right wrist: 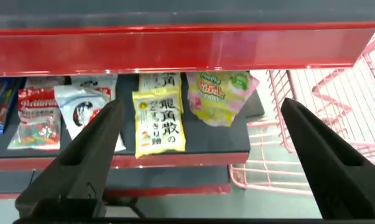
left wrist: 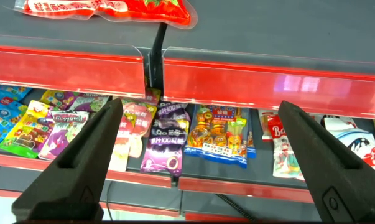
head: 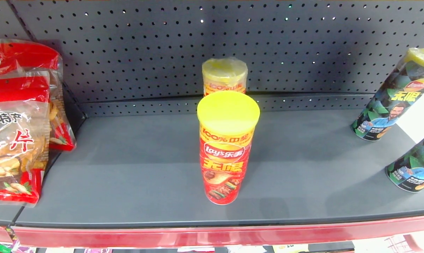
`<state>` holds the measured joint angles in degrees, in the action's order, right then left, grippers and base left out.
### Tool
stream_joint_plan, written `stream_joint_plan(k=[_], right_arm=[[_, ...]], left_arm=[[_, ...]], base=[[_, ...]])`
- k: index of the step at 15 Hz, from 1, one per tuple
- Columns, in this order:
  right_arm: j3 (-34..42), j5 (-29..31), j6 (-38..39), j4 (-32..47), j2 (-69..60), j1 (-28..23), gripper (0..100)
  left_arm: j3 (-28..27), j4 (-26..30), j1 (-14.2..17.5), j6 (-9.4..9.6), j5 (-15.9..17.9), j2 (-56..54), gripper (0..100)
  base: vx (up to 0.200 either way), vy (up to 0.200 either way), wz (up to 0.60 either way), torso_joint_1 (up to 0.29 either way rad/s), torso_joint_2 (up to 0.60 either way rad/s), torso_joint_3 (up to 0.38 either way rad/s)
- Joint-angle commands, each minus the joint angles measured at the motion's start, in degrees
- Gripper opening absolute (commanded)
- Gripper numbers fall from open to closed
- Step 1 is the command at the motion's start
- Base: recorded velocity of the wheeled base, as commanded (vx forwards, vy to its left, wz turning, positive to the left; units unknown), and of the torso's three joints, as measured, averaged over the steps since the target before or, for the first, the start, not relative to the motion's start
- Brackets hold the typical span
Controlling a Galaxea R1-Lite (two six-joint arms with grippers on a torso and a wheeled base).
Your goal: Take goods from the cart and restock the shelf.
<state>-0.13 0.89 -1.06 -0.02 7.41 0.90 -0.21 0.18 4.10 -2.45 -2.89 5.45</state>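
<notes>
Chip can (head: 226,151) stands upright on the shelf (head: 127,168), long axis vertical, lid (head: 228,107) up. Left fingers (left wrist: 75,168) and right fingers (right wrist: 81,165) gape wide, empty, apparently below that shelf.

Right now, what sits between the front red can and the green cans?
Nothing; the head view shows bare grey shelf from the front red can to the green cans.
</notes>
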Motion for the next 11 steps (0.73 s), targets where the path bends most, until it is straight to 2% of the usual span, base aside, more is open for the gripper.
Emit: stream_joint_plan(k=[1, 2, 11], right_arm=[[0.13, -0.63, 0.01, 0.02, -5.74, -0.02, 100], [0.13, -2.3, 0.8, -0.06, -7.41, -0.99, 100], [0.13, -0.19, 0.88, 0.02, -7.32, -0.99, 100]], left_arm=[[-0.06, -0.01, 0.03, -0.01, -0.01, 0.09, 100], [0.03, -0.01, 0.03, -0.01, -0.01, 0.09, 100], [0.03, -0.01, 0.03, -0.01, -0.01, 0.09, 100]], base=[[0.0, 0.0, 0.0, 0.0, 0.0, 0.0], [0.0, 0.0, 0.0, 0.0, 0.0, 0.0], [0.0, 0.0, 0.0, 0.0, 0.0, 0.0]])
